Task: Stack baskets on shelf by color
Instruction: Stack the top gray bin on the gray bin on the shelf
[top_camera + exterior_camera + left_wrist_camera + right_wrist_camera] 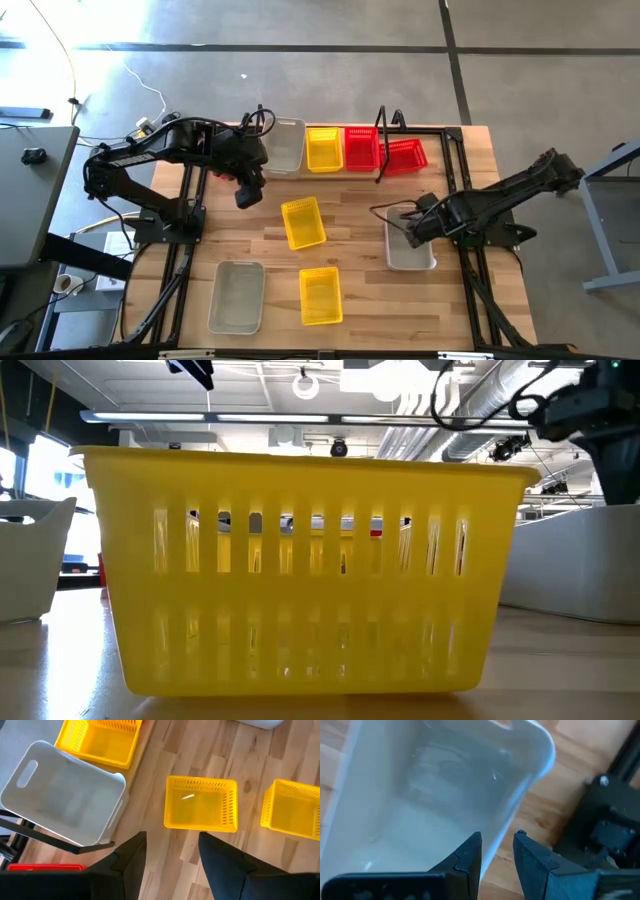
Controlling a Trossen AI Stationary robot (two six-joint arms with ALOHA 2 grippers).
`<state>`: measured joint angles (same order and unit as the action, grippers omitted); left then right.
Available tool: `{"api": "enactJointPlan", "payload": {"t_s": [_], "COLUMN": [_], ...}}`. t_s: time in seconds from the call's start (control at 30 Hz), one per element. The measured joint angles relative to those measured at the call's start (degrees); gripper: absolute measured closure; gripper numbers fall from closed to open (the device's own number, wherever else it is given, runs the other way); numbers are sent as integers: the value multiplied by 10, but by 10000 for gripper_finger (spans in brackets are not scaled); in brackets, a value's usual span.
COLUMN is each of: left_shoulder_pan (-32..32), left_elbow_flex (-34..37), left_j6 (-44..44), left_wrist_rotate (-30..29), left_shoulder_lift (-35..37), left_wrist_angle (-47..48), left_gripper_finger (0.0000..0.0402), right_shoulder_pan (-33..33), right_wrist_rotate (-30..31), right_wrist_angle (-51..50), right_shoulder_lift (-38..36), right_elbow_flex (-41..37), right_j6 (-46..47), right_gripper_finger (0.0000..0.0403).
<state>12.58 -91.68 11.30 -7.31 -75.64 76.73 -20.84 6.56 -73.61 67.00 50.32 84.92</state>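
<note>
Grey-white basket (420, 795) rim between right tool (497, 851) fingers, wrist view only; left tool (172, 852) open, empty.

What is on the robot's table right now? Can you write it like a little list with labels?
shelf: at the table's far edge
on shelf: grey-white basket, yellow basket, red basket, tilted red basket
loose on table: two yellow baskets, grey-white basket
left gripper: open, empty, near the shelf
right gripper: straddling the wall of a grey-white basket
</note>
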Motion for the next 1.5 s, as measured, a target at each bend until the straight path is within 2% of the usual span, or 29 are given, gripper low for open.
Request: {"api": "enactJointPlan", "payload": {"t_s": [0.27,0.5,0.87,0.93,1.1,1.5], "left_shoulder_pan": [0,0,0,0,0,-40], "left_elbow_flex": [0,0,0,0,0,0], "left_j6": [1,1,1,-2,-10,-59], "left_wrist_rotate": [16,16,16,16,16,5], "left_shoulder_lift": [0,0,0,0,0,0], "left_wrist_angle": [-1,-2,-3,-3,-6,-52], "left_gripper_finger": [229,229,229,229,229,229], "right_shoulder_pan": [-2,-2,-2,-2,-2,-2], "right_wrist_rotate": [-26,-38,-60,-60,-41,56], "right_wrist_angle": [23,123,201,201,200,149], "right_shoulder_lift": [0,0,2,2,2,2], "right_elbow_flex": [-57,-122,-181,-183,-169,-73], "right_j6": [65,66,106,120,146,211], "right_gripper_finger": [304,304,309,324,394,402]}}
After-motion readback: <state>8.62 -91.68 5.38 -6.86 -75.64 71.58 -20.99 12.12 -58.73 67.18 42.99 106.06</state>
